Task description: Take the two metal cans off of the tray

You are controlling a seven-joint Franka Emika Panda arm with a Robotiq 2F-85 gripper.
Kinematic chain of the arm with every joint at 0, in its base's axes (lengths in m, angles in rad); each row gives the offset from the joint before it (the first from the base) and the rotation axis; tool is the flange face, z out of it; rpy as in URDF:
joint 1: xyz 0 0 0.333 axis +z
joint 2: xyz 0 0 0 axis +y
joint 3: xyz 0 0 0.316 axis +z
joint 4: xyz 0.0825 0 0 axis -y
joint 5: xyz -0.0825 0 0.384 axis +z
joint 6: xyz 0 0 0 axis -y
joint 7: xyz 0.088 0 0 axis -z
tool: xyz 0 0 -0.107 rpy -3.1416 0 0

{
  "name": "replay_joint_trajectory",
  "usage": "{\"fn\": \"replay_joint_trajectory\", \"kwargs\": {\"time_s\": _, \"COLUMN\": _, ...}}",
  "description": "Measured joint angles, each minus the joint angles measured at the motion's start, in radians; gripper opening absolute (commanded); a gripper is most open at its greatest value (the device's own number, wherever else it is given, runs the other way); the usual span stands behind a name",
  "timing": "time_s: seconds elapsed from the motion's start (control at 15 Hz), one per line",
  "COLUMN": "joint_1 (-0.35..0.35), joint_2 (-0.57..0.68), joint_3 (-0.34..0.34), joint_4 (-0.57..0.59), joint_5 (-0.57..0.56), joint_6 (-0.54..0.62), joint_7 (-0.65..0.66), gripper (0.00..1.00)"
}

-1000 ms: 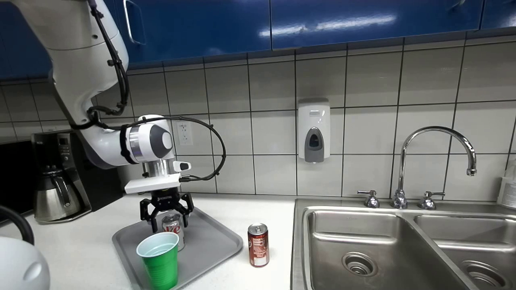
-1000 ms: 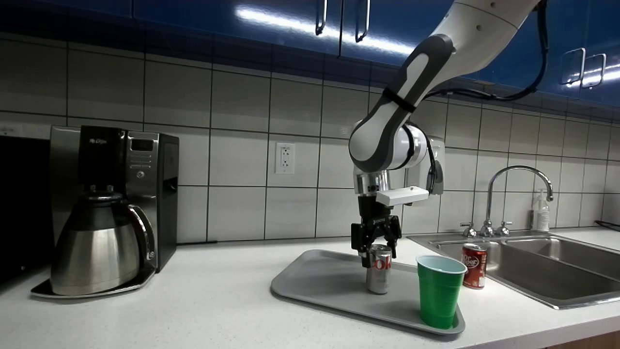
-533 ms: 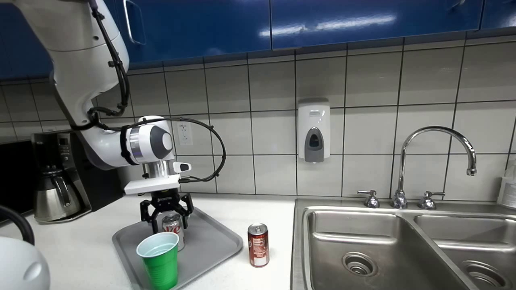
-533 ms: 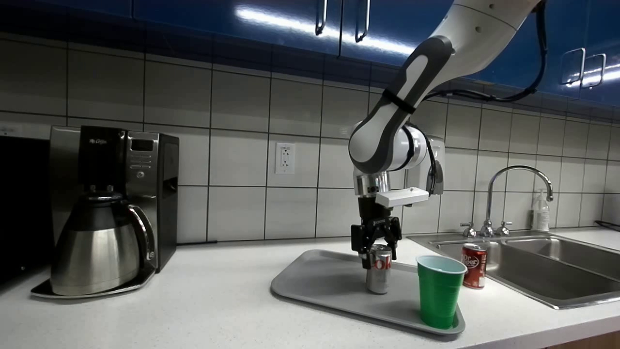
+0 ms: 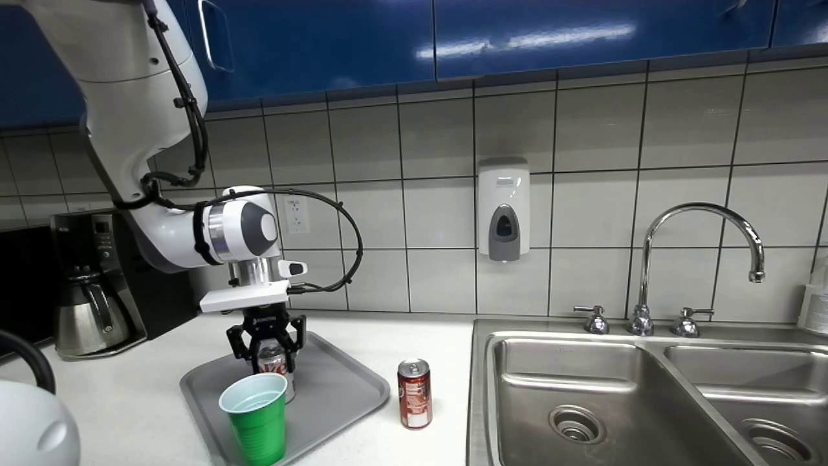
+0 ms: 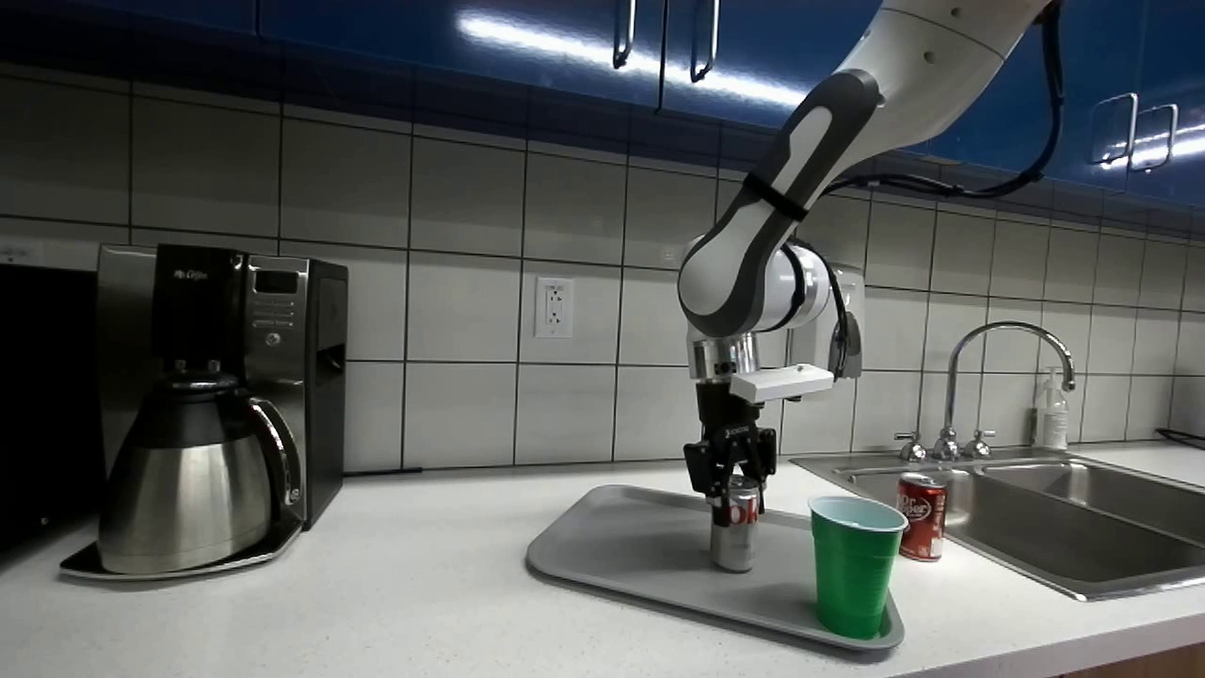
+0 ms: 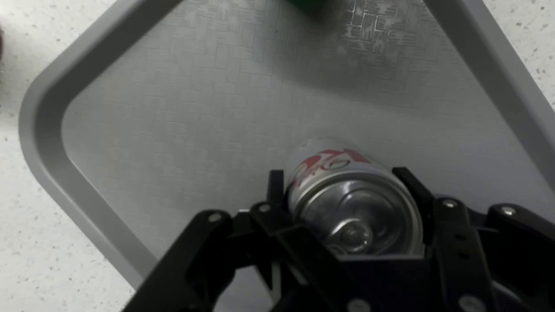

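Wrist view shows the black pincer [image 7: 344, 190] hugging the silver can [image 7: 355, 216] near its shiny top, with one tip on each side. It looks like a good hold. The silver can stands straight up, and its bottom seems to rest on the grey tray [image 7: 173, 130] — so it is not lifted yet. On the tray too is a green cup [image 5: 255, 421], near the silver can but not touching it; the job does not ask for that to go. Farther out, in an exterior view, the red can [image 5: 414, 395] stands on the white counter [image 5: 401, 336], between the tray and the sink [image 5: 482, 401], apart from both. So I would say one can is done and one is left — about half the job. What remains, I think, is to lift the silver can, take it over the tray's rim without bumping the green cup, and put it down on the counter.
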Motion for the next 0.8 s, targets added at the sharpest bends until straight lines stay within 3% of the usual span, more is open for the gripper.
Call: {"fn": "replay_joint_trajectory", "kwargs": {"time_s": 0.8, "joint_1": -0.026, "joint_2": -0.079, "joint_3": -0.004, "joint_4": 0.041, "joint_5": 0.074, "joint_6": -0.051, "joint_7": -0.013, "gripper": 0.38}}
